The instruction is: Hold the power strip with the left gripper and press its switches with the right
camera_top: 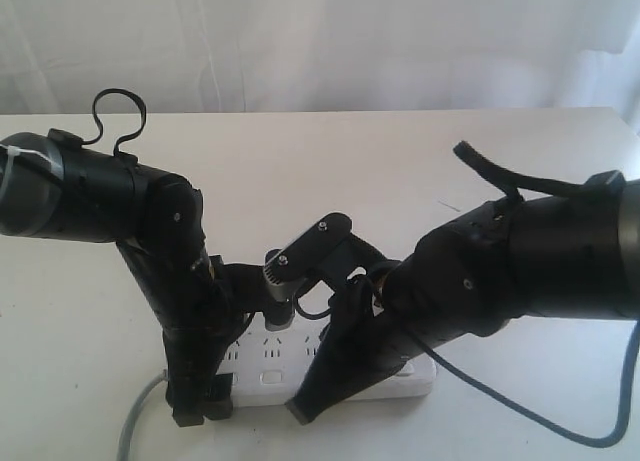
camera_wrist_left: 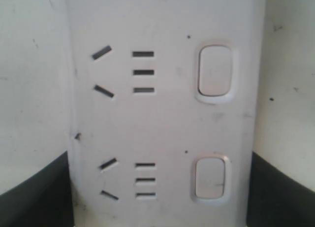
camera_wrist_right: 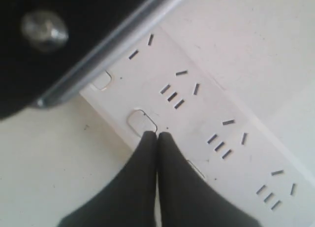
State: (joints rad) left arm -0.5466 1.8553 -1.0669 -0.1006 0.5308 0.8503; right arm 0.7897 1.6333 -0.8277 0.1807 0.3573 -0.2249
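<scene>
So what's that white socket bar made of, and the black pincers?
The long flat white power strip looks like smooth moulded plastic: an even surface with crisp cut slots. The right tool, matte black and tapered, could be plastic or rubber; I cannot tell which.

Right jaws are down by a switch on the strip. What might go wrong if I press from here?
1. The right jaws, shut, sit at the edge of the switch, off its middle. A push may slide onto the strip without clicking it.
2. The left jaws hold the strip by its sides near the cord end. A press further along might tilt or swing it.
</scene>
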